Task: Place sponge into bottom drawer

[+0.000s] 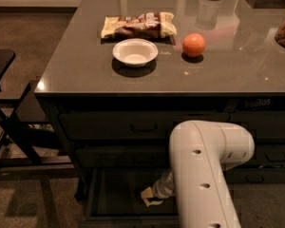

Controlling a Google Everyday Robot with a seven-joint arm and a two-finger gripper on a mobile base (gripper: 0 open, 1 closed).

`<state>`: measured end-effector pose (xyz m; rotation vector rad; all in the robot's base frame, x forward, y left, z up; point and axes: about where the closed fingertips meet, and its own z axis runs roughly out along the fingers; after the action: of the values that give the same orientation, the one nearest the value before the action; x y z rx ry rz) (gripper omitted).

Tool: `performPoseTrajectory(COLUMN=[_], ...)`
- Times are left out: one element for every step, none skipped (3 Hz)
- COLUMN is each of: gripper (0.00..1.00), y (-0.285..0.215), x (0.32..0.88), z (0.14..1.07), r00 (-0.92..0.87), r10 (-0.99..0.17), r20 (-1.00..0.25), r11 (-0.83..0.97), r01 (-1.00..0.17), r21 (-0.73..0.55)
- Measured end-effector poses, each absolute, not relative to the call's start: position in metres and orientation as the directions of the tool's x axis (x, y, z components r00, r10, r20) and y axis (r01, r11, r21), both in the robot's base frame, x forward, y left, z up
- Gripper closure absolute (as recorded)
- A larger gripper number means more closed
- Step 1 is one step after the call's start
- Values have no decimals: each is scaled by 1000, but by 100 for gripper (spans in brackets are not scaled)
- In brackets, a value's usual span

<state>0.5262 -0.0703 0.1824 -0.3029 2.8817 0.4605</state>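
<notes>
Sponge point(147, 196) clamped in gripper point(152, 198) low inside open bottom drawer point(114, 194) (toward its middle): ease down onto dark floor, part jaws only after touchdown, withdraw upward clear of front lip.

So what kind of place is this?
Probably a kitchen or break room: a glossy grey countertop with a small white bowl, a crinkly snack bag and an orange fruit. The robot's gripper is down in the open dark bottom drawer.
</notes>
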Motion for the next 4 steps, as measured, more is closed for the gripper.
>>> performPoseTrajectory(gripper=[100,100,81,57], y=[-62,-36,-36,-36], x=[535,541,543,543], z=[156,141,141,141], r00=[-967,-970,-969,-969], r10=[-135,-122,-121,-121], r20=[-218,-211,-214,-214], r11=[939,927,927,927], r01=[-195,-187,-187,-187], r21=[282,325,325,325])
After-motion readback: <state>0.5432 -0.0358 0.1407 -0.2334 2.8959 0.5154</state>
